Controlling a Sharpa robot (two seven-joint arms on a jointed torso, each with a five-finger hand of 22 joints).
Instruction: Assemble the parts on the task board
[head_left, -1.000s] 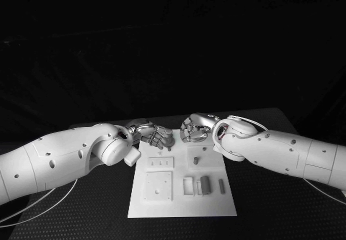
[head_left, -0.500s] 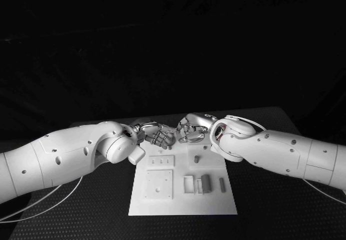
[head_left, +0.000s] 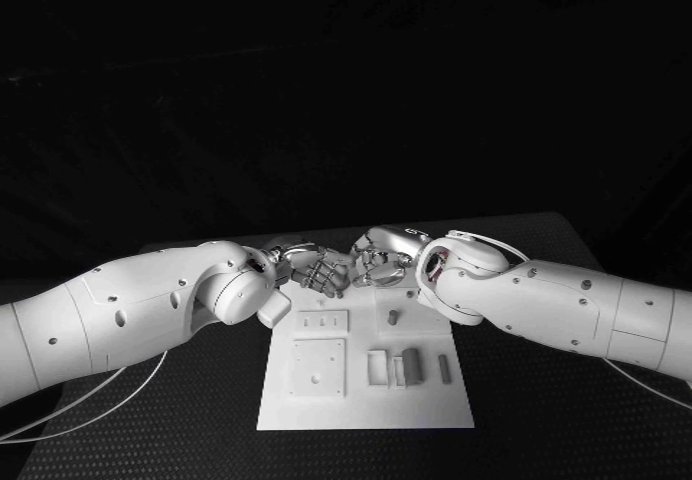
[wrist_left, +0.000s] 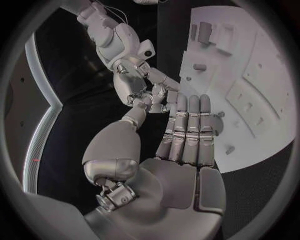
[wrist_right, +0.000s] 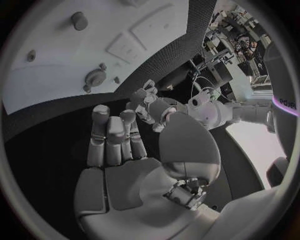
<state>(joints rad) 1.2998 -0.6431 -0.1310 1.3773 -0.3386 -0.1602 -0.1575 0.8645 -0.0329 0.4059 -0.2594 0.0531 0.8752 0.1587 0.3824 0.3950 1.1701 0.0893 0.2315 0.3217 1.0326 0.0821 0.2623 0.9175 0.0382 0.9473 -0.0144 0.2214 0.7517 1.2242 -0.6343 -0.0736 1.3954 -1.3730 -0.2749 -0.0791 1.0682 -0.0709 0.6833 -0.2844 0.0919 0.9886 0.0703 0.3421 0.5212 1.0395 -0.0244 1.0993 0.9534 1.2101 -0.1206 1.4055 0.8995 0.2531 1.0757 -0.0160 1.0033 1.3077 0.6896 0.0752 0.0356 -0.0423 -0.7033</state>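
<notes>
Silver fingertips of the left hand (head_left: 320, 269) and right hand (head_left: 378, 258) nearly met above the task board's (head_left: 366, 412) far edge; whether they pinched a part I could not tell. A passed piece risked slipping between them; parts (head_left: 410, 367) lay nearer the robot

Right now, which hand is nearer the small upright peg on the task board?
Right, by a small margin. The right hand hangs at the task board's far edge, just beyond the peg. The left hand meets it there, further off toward the board's left side.
</notes>
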